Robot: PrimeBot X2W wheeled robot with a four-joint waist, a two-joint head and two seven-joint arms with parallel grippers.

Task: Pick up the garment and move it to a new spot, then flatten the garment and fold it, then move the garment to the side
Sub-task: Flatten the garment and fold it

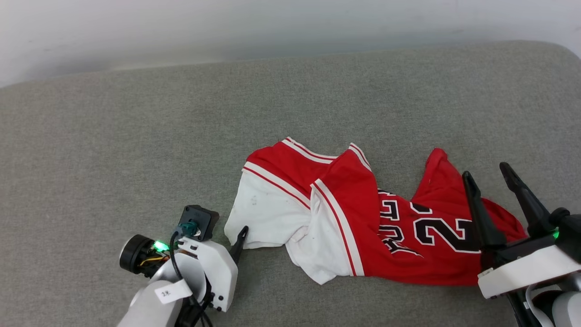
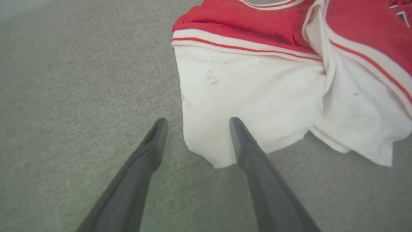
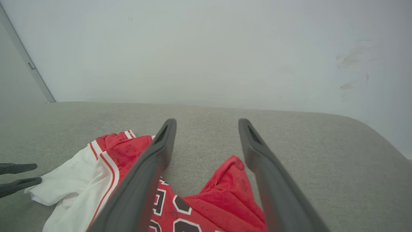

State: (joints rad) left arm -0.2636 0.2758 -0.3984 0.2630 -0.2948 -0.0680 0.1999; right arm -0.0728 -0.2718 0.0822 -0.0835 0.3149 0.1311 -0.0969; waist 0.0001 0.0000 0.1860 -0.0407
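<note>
Plainly the left gripper (image 2: 196, 121) gapes empty, the white sleeve edge of the shirt (image 1: 349, 200) between its jaws; the right gripper (image 3: 207, 121), equally wide, holds nothing above red cloth.

Beyond the garment (image 1: 354, 213) and to its left, the grey padded surface (image 1: 136, 113) gives wide passage. The wall (image 1: 272, 27) closes the far side. The right claw (image 1: 486, 171) stands over the garment's right end.
</note>
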